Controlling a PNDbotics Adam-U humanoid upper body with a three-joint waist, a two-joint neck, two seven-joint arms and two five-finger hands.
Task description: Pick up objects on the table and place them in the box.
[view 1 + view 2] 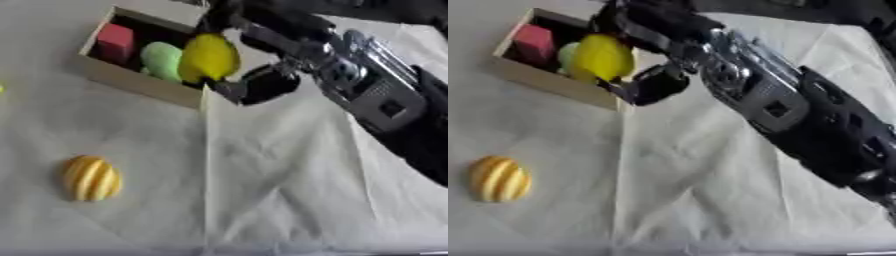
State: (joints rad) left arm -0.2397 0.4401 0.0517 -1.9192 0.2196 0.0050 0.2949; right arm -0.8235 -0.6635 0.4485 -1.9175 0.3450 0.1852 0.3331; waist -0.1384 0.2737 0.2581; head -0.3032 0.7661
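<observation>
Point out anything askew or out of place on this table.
Nothing spilled or damaged. The box sits at an angle on the creased cloth, and one striped yellow-orange object lies outside it. The right hand holds a yellow object over the box.

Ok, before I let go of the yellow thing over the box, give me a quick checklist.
1. Right hand curled on the yellow fruit: ok.
2. Fruit over the box opening: ok, at its right end.
3. Room under it: cannot tell; the green object sits right beside it and the red block takes the left end.
4. Box on the cloth, not tipped: ok.
5. Left hand clear: cannot tell, not in view.
6. Striped orange object left on the cloth: not ok, not yet boxed.
</observation>
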